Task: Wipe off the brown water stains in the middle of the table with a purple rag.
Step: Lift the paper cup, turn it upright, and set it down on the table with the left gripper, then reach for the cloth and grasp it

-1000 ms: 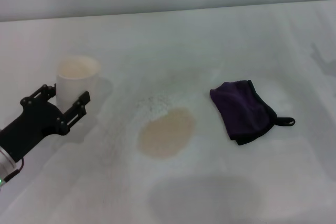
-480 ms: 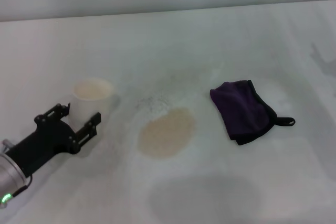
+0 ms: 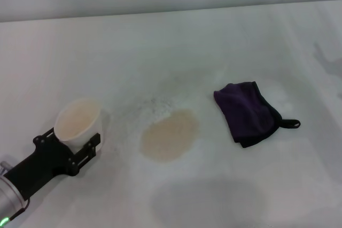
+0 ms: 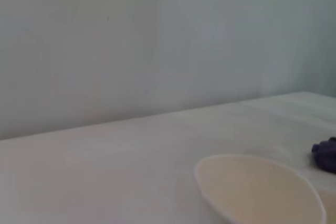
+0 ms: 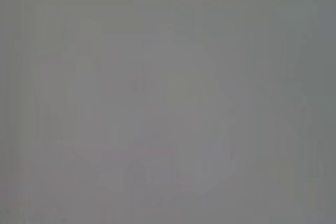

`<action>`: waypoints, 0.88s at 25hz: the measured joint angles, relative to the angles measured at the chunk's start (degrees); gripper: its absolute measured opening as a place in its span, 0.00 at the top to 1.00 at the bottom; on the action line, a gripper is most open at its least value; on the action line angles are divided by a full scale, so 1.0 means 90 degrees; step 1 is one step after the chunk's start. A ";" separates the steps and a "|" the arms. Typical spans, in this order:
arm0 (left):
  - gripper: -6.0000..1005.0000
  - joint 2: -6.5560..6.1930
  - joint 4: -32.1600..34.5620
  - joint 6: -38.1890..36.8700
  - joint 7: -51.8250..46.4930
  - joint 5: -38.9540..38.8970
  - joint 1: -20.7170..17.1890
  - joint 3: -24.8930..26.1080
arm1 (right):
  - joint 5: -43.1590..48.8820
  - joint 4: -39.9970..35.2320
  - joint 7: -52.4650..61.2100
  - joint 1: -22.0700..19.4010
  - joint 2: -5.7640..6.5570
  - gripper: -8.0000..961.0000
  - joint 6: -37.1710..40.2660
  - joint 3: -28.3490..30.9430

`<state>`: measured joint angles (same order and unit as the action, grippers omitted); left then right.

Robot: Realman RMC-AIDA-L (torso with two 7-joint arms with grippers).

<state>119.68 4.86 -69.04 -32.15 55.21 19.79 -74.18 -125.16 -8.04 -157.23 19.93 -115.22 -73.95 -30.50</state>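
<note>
1. Left gripper (image 3: 75, 141) sits lower left of the head view, its black fingers (image 3: 92, 143) closed around a white paper cup (image 3: 79, 121). The cup is tipped with its mouth toward the camera.
2. The purple rag (image 3: 247, 111) lies right of centre on the table (image 3: 160, 41), crumpled, with its loop at the lower-right corner. Nothing is touching it. A sliver of it shows at the right edge of the left wrist view (image 4: 326, 153).
3. The brown water stains (image 3: 169, 134) sit mid-frame, between cup and rag and apart from both. They're not yet wiped.
4. Right gripper: not in any view, and the right wrist pic is blank grey, so I can't tell its state.
5. The step in hand looks like getting the cup out of the way. Get it level & clear of the puddle, since tipping it may add liquid.
6. Set it down well left of the stain so the wipe path stays free.
7. Then go for the rag from above, at its thick middle fold rather than the loop.
8. Press it flat and sweep across the whole patch, incl. the speckled bit on the upper-left side of the stain.
</note>
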 joint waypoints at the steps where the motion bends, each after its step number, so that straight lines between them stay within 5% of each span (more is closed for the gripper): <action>1: 0.39 0.0001 -0.0005 -0.0005 0.0014 -0.0003 -0.0020 0.0001 | 0.0000 0.0005 0.0000 0.0001 0.0000 0.09 0.0010 0.0000; 13: 0.38 0.0000 -0.0030 0.0036 0.0281 -0.0146 -0.0130 0.0028 | 0.0000 0.0054 -0.0007 -0.0035 0.0000 0.09 0.0056 0.0000; 22: 0.17 -0.0003 0.0004 -0.0041 0.0593 -0.0155 -0.0141 0.0021 | 0.0001 0.0064 -0.0016 -0.0053 0.0000 0.09 0.0061 0.0000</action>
<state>119.66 4.90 -69.41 -26.81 53.81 18.52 -73.99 -125.16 -7.47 -157.37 19.45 -115.22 -73.40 -30.50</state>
